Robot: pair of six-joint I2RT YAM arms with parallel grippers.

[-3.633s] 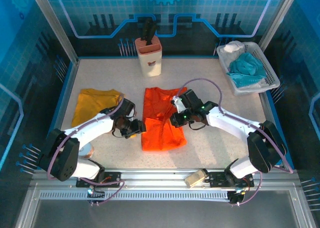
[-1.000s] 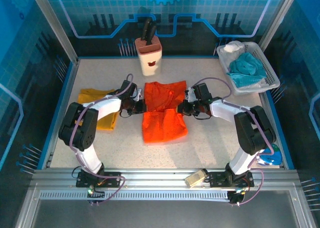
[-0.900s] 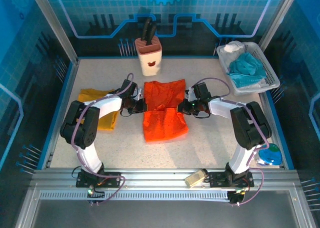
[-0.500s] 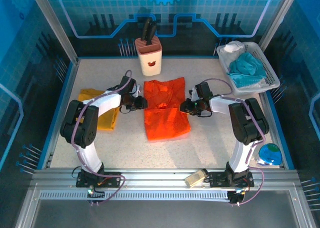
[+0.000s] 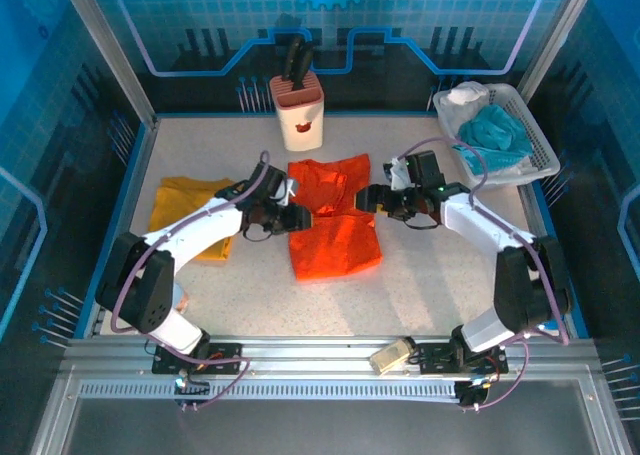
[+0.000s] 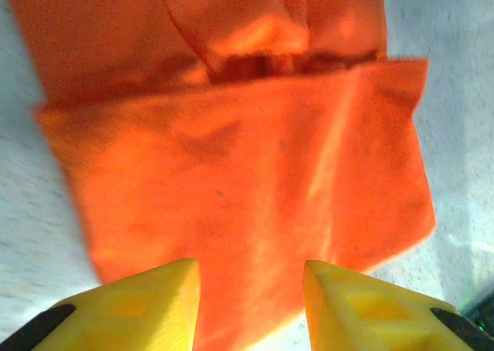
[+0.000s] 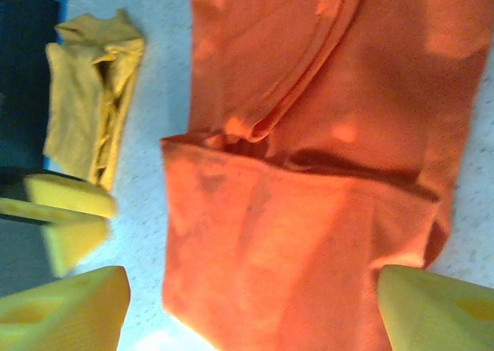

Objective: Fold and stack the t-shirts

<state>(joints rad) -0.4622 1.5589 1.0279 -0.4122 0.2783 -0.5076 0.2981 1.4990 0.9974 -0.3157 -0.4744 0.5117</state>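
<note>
The bright orange thin-fabric t-shirt [image 5: 335,230] lay folded at the middle of the speckled white table [image 5: 440,275]. The mustard yellow fabric t-shirt [image 5: 185,210] lay bunched near the table's left edge. The left gripper [image 6: 251,285] and the right gripper [image 7: 247,301] flanked the orange one, jaws apart and empty.
</note>
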